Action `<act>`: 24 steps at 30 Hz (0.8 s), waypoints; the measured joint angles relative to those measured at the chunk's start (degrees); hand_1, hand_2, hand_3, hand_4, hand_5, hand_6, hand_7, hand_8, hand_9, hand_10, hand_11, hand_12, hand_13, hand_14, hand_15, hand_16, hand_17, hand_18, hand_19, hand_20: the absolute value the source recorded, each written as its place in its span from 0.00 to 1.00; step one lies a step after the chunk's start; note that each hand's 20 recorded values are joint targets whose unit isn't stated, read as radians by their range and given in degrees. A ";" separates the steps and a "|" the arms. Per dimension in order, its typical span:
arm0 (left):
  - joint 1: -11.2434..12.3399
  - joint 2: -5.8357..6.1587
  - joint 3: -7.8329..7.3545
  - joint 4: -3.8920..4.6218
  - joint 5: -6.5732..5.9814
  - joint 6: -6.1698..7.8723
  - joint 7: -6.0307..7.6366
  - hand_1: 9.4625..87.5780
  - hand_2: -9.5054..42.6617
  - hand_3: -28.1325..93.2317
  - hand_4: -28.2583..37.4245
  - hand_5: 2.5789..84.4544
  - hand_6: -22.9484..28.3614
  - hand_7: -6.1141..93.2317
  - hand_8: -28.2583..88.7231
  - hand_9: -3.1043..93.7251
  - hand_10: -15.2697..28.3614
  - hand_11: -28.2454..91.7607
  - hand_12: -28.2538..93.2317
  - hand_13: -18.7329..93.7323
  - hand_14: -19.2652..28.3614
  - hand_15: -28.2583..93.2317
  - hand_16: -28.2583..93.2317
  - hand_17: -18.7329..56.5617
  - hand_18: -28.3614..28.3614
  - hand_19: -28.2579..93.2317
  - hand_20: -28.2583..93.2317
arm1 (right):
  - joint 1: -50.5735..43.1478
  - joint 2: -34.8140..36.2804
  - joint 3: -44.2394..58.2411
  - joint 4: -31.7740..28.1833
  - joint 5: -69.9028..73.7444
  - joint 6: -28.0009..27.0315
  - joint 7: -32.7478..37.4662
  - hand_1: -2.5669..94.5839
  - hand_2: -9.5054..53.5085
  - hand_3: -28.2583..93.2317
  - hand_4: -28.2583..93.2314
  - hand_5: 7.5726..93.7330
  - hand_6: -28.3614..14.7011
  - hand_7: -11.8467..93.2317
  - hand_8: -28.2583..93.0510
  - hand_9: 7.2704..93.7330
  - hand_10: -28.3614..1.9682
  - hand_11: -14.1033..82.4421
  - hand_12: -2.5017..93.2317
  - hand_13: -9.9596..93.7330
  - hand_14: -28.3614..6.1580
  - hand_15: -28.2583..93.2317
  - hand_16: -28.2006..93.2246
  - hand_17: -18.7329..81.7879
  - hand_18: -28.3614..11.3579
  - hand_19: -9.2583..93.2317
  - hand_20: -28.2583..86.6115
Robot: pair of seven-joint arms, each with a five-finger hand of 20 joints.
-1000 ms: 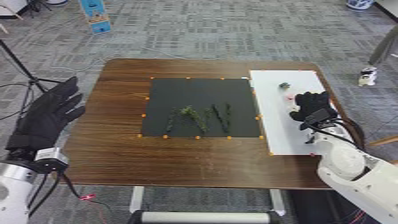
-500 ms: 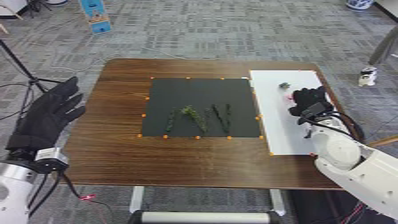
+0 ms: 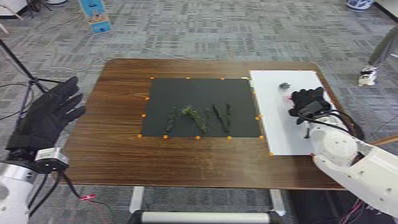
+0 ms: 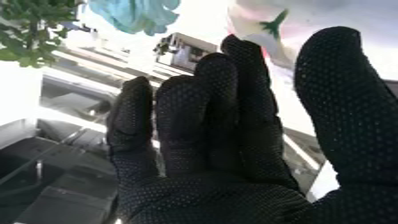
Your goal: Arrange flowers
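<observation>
Edging forward over the white board (image 3: 289, 135), the right hand (image 3: 309, 102) has its fingers partly curled and empty, so I judge it's lining up a grasp, the blue flower (image 4: 133, 14) near it and green stems (image 3: 189, 112) on the black mat (image 3: 200, 90).

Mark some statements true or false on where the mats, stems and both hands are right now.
1. The green stems lie on the black mat. True.
2. The white sheet lies to the left of the black mat. False: it lies to the right of it.
3. The right hand is over the white sheet. True.
4. The right hand's fingers are curled round a stem. False: they are only partly curled and hold nothing.
5. The left hand is to the left of the black mat, fingers extended. True.
</observation>
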 measured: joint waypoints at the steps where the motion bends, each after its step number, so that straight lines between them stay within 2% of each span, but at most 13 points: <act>1: -0.07 0.00 0.07 0.01 -0.01 0.01 0.00 0.25 0.00 0.72 0.00 0.26 0.48 0.21 0.17 0.20 0.54 0.32 0.38 0.28 0.63 0.31 0.27 0.12 0.78 0.52 0.29 | 0.05 -0.06 0.00 0.03 0.00 -0.17 -0.01 0.50 0.00 0.83 0.00 0.63 0.70 0.52 0.28 0.63 0.63 0.62 0.65 0.66 0.59 0.86 0.58 0.47 0.25 0.84 0.70; 4: -0.22 0.00 0.23 0.03 -0.03 0.02 -0.01 0.25 0.00 0.72 0.00 0.26 0.48 0.21 0.17 0.20 0.54 0.32 0.38 0.28 0.63 0.31 0.27 0.12 0.78 0.52 0.29 | 0.09 -0.12 0.00 0.12 -0.09 -0.11 -0.01 0.53 0.00 0.88 0.00 0.68 0.71 0.57 0.34 0.71 0.66 0.57 0.71 0.70 0.62 0.85 0.61 0.47 0.25 0.84 0.70; 13: -0.24 0.00 0.40 0.03 -0.12 0.12 0.02 0.24 0.00 0.72 0.00 0.26 0.48 0.21 0.16 0.20 0.54 0.32 0.38 0.28 0.63 0.32 0.27 0.12 0.78 0.52 0.29 | -0.79 -0.10 1.01 -0.10 -0.05 0.47 -0.34 0.51 0.00 0.92 0.03 0.67 0.70 0.61 0.36 0.72 0.65 0.59 0.73 0.71 0.59 0.87 0.62 0.47 0.24 0.84 0.70; 17: -0.27 0.18 0.38 0.02 -0.23 0.06 0.02 0.24 0.00 0.72 0.00 0.26 0.48 0.21 0.16 0.20 0.54 0.32 0.38 0.28 0.63 0.31 0.27 0.12 0.78 0.52 0.29 | -4.49 0.37 4.37 -2.38 -0.11 1.59 -0.42 0.51 0.00 0.92 0.03 0.67 0.70 0.62 0.36 0.73 0.64 0.60 0.73 0.71 0.59 0.88 0.61 0.47 0.24 0.84 0.70; 21: 0.01 0.43 -0.80 -0.14 -0.69 -0.05 0.22 0.24 0.00 0.72 0.00 0.26 0.48 0.21 0.16 0.20 0.54 0.32 0.38 0.28 0.64 0.32 0.27 0.12 0.78 0.52 0.29 | -10.42 1.60 8.42 -7.54 -0.43 3.32 -0.21 0.51 0.00 0.92 0.03 0.67 0.69 0.62 0.36 0.73 0.65 0.60 0.73 0.71 0.58 0.88 0.61 0.47 0.24 0.84 0.70; 24: 0.53 0.56 -2.46 -0.31 -2.22 -0.41 0.66 0.24 0.00 0.73 0.00 0.26 0.48 0.21 0.16 0.20 0.54 0.32 0.38 0.28 0.64 0.32 0.27 0.12 0.78 0.52 0.29 | -14.44 2.51 10.98 -11.97 -0.62 6.04 -0.19 0.52 0.00 0.92 0.03 0.68 0.69 0.62 0.36 0.73 0.64 0.60 0.73 0.71 0.58 0.88 0.61 0.47 0.24 0.84 0.70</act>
